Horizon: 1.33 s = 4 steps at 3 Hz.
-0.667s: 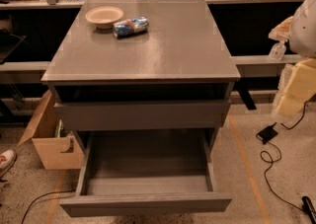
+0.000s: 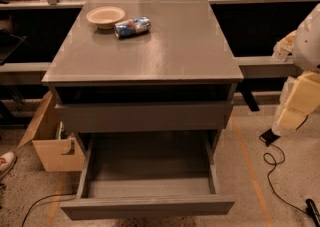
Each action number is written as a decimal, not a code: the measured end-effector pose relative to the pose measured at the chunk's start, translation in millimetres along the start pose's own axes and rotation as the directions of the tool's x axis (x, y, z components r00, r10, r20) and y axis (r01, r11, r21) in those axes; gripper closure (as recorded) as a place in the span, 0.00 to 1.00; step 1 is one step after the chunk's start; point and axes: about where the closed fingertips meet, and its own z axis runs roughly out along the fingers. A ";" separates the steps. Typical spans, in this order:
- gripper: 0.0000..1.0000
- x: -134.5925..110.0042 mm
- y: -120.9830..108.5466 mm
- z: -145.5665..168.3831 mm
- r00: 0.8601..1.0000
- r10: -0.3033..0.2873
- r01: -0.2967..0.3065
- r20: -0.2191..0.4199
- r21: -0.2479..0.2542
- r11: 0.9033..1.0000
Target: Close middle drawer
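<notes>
The middle drawer point(image 2: 150, 183), wide, matte grey and handle-less, juts far out low on the grey table point(image 2: 165, 56), showing its shallow box. A bowl point(image 2: 105, 17) and a can point(image 2: 132, 27) sit on top, and a cardboard box point(image 2: 50, 148) stands to the left. The gripper point(image 2: 289, 117) hangs at the right edge, well apart from the drawer; it is released.

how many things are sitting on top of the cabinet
2: a bowl at the back left and a can lying right beside it. The gripper hangs to the right of the cabinet, away from the open middle drawer.
</notes>
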 end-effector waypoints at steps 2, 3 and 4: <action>0.00 33.1 67.8 70.3 0.962 0.247 -0.252 -0.115 -0.032 0.967; 0.00 47.7 90.7 95.6 0.945 0.278 -0.294 -0.173 -0.075 0.953; 0.00 47.6 90.7 95.6 0.945 0.278 -0.294 -0.173 -0.075 0.953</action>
